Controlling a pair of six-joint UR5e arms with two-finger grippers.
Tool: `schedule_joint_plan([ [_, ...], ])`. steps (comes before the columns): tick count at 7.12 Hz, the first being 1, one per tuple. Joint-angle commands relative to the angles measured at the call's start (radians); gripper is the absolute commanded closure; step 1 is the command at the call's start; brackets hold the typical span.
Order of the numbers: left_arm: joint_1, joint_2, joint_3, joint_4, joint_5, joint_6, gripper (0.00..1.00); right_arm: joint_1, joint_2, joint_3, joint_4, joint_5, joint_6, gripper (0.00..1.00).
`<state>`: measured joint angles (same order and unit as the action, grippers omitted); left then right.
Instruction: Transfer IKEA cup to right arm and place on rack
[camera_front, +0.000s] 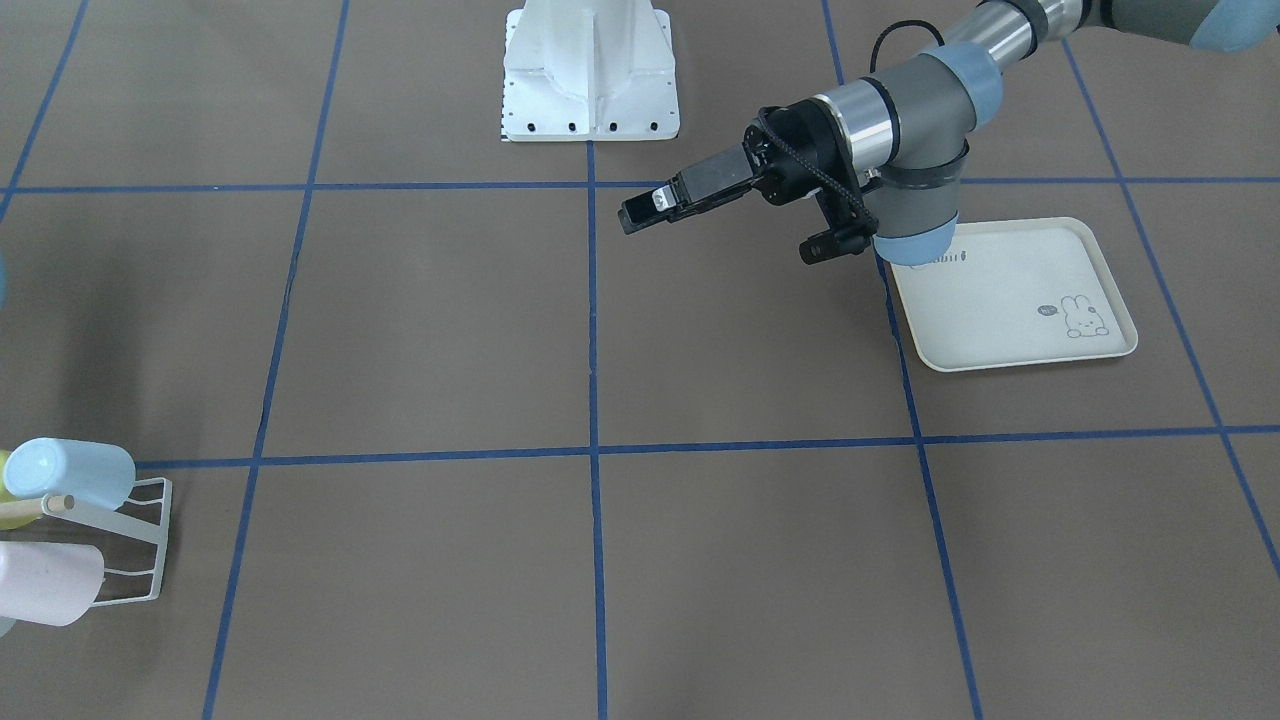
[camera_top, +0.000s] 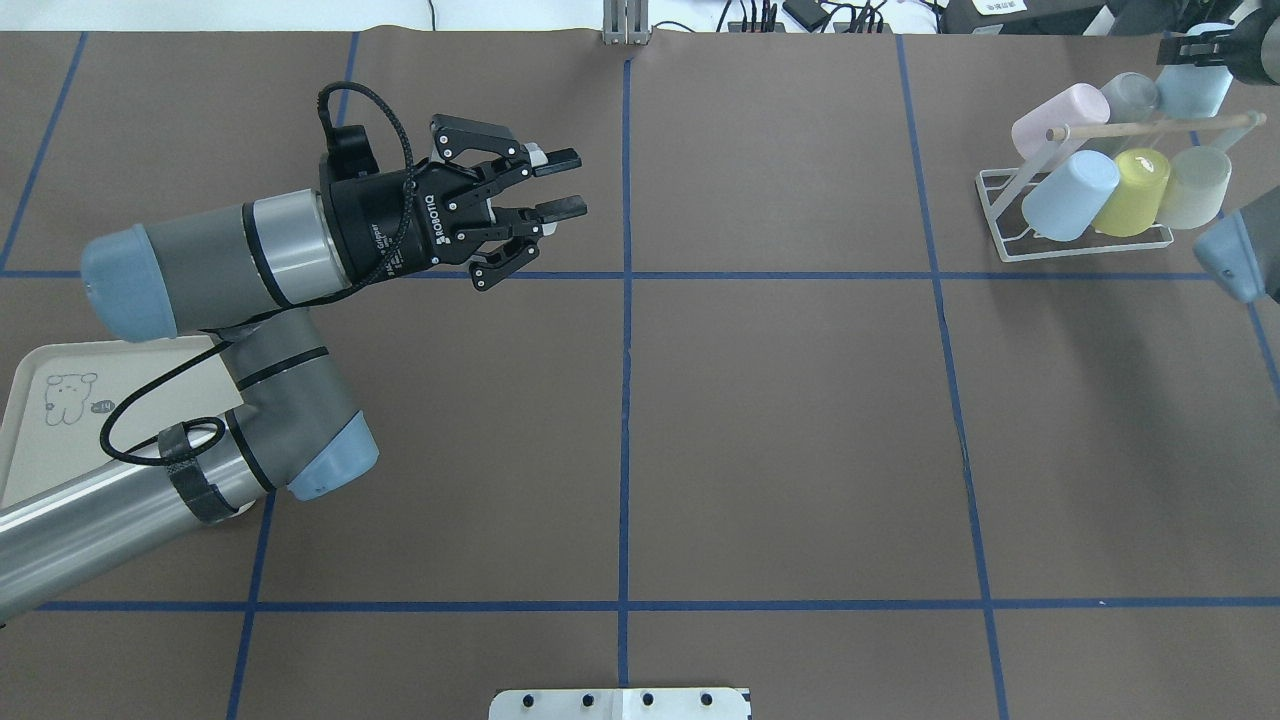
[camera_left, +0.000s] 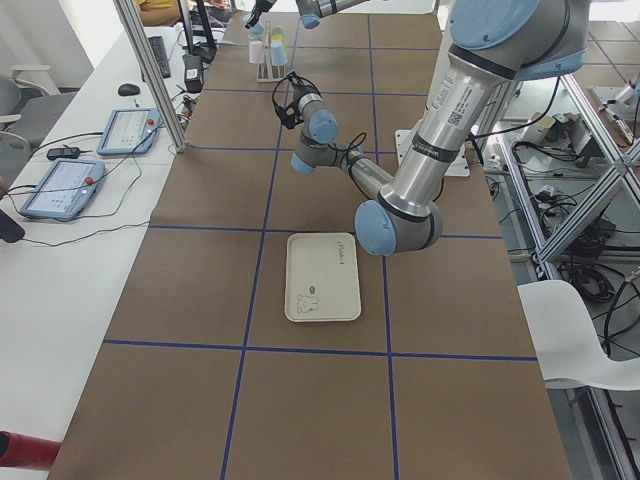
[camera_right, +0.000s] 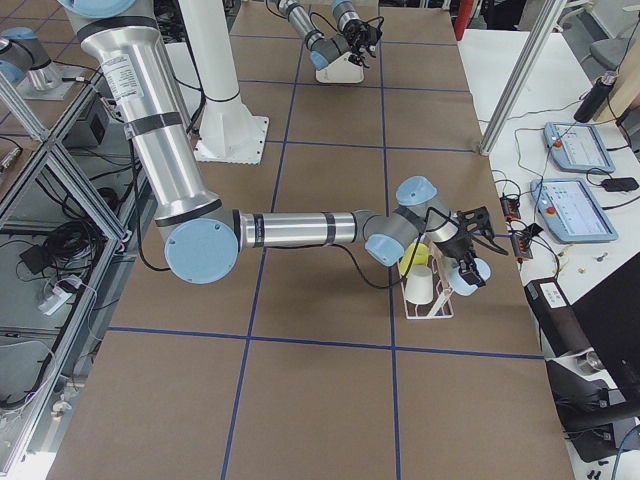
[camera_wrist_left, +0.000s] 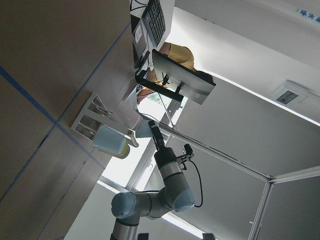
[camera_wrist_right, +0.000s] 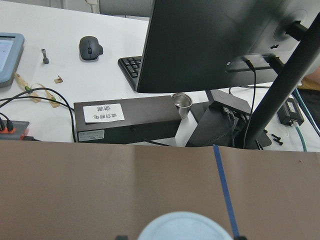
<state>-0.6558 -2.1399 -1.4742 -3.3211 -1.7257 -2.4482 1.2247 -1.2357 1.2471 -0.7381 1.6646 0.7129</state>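
Cup (camera_wrist_right: 185, 224) released by right end effector (camera_wrist_right: 178, 236), on rack (camera_top: 1000, 212)

The brown desk (camera_top: 780, 420) is crossed by blue tape lines (camera_top: 625, 400). Seen from overhead, the white wire rack (camera_top: 992, 205) stands at 2 o'clock, a cream tray (camera_top: 50, 455) lies at 8 o'clock, and a white base plate (camera_top: 620, 703) sits at 6 o'clock.

The overhead view's upper right edge crops the right hand (camera_top: 1195, 50); whether it grips the IKEA cup (camera_wrist_right: 186, 227), cropped at the wrist view's bottom, is unclear.
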Motion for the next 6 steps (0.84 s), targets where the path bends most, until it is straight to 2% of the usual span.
schedule_joint_plan([
  [1,0.001,-0.002,0.0,0.0,0.0,0.0,0.54,-0.005,-0.001,-0.001,0.0,-0.002,-0.001,0.0],
  [3,-0.001,-0.003,-0.001,0.0,0.0,0.0,0.54,-0.005,0.007,0.021,-0.003,0.009,-0.01,0.0],
  [4,-0.013,-0.002,-0.001,0.0,-0.002,0.009,0.54,-0.004,0.018,0.055,-0.016,0.093,-0.01,0.0],
  [5,-0.033,0.003,-0.009,0.0,-0.009,0.09,0.49,0.043,0.021,0.113,-0.064,0.222,-0.007,0.0],
  [6,-0.059,0.036,-0.014,0.0,-0.018,0.177,0.38,0.086,0.025,0.272,-0.271,0.321,-0.007,0.0],
])
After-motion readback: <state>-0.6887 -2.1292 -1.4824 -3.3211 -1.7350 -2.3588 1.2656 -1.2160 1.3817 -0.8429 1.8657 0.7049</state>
